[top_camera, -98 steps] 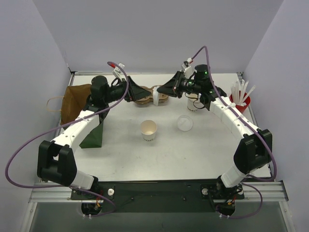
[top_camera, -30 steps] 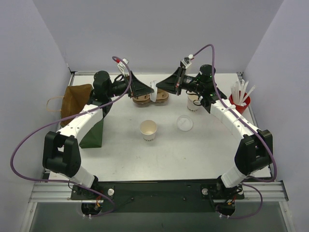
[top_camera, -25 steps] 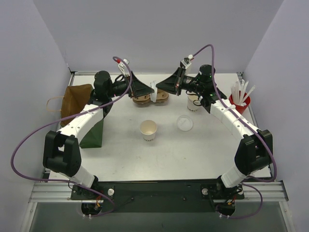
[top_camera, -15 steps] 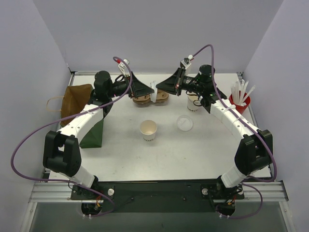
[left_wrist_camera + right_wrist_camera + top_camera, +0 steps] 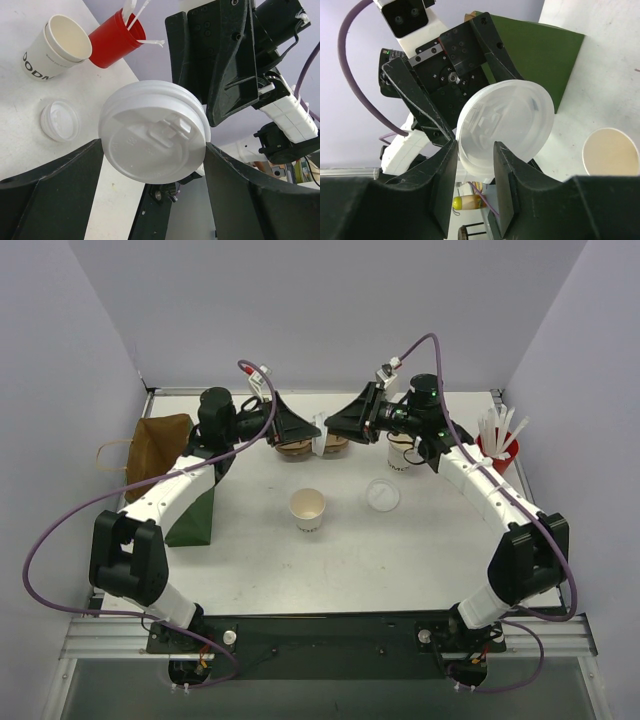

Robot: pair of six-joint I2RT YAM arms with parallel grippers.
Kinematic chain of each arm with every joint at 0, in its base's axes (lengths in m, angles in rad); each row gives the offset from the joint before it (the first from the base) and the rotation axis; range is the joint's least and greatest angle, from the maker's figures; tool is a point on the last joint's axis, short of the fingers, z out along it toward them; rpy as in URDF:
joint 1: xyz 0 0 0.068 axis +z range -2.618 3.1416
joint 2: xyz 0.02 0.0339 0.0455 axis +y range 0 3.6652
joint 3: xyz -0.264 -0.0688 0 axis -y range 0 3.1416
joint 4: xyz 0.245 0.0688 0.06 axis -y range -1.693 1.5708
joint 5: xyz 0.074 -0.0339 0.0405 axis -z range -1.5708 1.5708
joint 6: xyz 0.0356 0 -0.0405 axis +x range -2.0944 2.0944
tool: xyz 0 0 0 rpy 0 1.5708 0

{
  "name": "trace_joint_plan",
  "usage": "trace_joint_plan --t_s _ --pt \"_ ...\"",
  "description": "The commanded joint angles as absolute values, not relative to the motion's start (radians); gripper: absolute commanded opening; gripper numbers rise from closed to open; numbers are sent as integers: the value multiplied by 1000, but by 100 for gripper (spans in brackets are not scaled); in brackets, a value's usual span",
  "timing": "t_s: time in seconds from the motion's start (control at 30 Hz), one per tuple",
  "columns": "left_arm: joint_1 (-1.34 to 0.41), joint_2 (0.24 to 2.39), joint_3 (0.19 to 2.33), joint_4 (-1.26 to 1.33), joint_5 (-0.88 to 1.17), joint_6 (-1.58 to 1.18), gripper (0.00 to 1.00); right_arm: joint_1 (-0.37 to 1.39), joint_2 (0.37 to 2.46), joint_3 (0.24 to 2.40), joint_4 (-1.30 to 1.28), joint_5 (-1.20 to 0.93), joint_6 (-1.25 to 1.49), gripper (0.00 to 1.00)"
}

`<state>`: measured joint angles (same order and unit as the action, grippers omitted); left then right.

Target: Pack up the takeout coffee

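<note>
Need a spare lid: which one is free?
The lid lying flat on the table; the other lid is held aloft in the left gripper.

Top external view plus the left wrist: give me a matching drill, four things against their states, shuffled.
1 red cup
2 centre cup
3 left claw
4 loose lid

a shut on a white lid
b flat on the table
c holds white sticks
d upright, uncovered

Pairs: 1-c, 2-d, 3-a, 4-b

Top external: high behind, looking down on whole table (image 5: 300,570)
Left wrist: close, facing right arm (image 5: 227,50)
Right wrist: close, facing left arm (image 5: 455,65)
Shared: lid (image 5: 155,137) between them
</note>
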<state>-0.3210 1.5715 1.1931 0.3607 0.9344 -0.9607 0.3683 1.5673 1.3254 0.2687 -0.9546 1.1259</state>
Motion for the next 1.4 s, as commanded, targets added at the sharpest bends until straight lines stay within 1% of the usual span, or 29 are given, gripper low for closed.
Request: trace_joint_plan --t_s 0.0,0.1,0.17,0.27,0.33,0.4,0.43,0.53,0.57,0.6,0.67,0.93,1.37 --pt "-330 1537 1252 303 927 -885 72 370 1494 1362 169 -917 1024 31" --pt "-330 1522 1266 200 914 -816 72 361 1474 1370 51 -861 938 31" --pt "-331 1510 1281 135 896 -752 72 350 1453 1373 -4 -790 893 31" --pt "-334 1488 1301 2 868 -678 72 341 1417 1382 -161 -684 787 31" --pt "-342 1471 1331 -159 821 -591 72 336 1402 1394 -251 -586 749 31" --pt "-360 1459 1357 -259 753 -495 71 336 1387 1394 -302 -504 701 31" --pt "-371 1456 1388 -363 724 -459 72 336 1373 1390 -310 -483 689 31" --pt "-431 1448 1443 -561 559 -332 72 336 1362 1371 -330 -434 663 31" --pt "-446 1450 1453 -599 457 -284 72 337 1362 1365 -331 -431 661 31" --pt "-486 1448 1460 -661 407 -267 72 336 1361 1353 -330 -428 660 31" --pt "-518 1448 1463 -702 306 -239 72 339 1361 1342 -328 -428 657 31" --pt "-643 1457 1440 -816 53 -221 72 347 1362 1299 -330 -423 637 31" --pt "-733 1621 1491 -854 -64 -183 72 360 1391 1269 -314 -417 623 31"
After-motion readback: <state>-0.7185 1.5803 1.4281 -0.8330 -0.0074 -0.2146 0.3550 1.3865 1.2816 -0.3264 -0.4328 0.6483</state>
